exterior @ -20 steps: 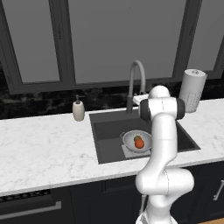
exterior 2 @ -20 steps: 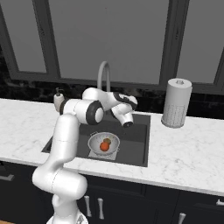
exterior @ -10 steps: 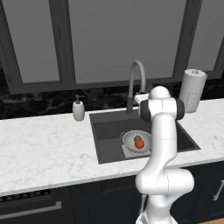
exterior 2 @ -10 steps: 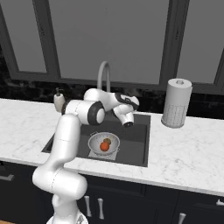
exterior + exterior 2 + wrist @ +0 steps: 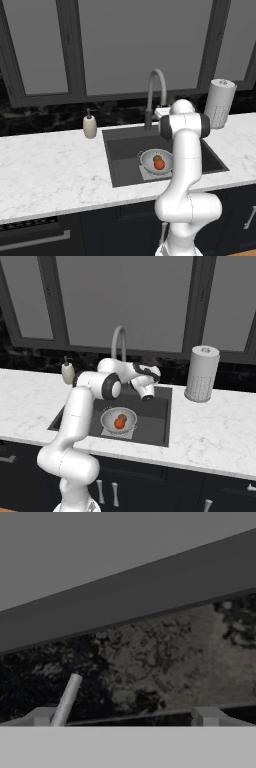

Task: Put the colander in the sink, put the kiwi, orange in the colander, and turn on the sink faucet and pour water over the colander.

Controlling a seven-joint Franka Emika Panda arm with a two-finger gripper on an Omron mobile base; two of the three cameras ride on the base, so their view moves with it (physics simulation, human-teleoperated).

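The sink (image 5: 125, 150) in the tabletop (image 5: 45, 172) holds the colander (image 5: 118, 420) with the orange (image 5: 119, 423) inside. The faucet (image 5: 156, 95) looks stiff; I would push its small lever. My gripper (image 5: 147, 396) is fully open and empty, near the faucet.

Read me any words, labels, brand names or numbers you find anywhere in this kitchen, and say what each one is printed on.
None: no readable text anywhere.
Soap dispenser: plain, no label.
Paper towel roll: a dotted pattern, no lettering.
Sink faucet, colander and sink: unmarked.
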